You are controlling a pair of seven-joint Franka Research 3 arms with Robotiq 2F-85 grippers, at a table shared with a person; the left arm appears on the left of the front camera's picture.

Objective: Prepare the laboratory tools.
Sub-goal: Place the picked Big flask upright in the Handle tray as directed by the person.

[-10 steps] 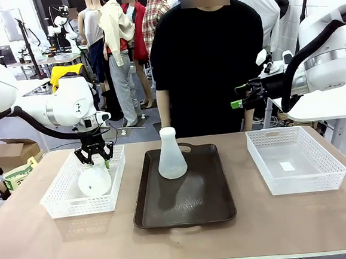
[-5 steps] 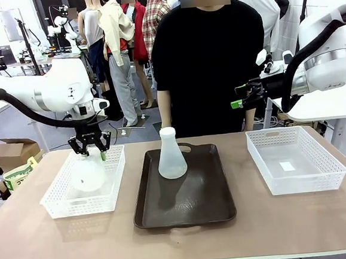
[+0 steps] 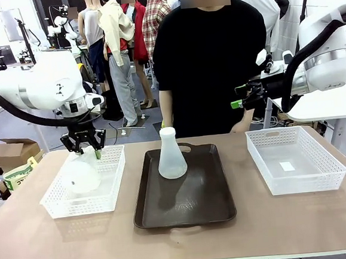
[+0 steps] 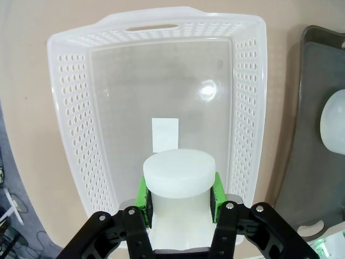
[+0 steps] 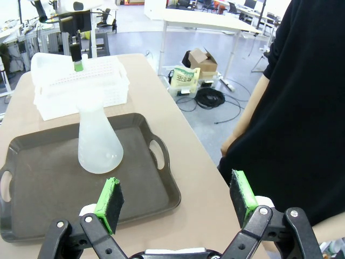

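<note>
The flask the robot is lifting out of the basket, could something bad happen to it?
Maybe. The left hand pinches only the neck of the lifted flask, so it could slip or swing. It might bump the left basket rim, or knock over the upright flask standing on the tray.

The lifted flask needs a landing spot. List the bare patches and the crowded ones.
Free: the dark tray's near half, in front of the standing flask; the right basket's floor; bare table along the near edge. Crowded: the tray's far half, where the other flask stands.
</note>
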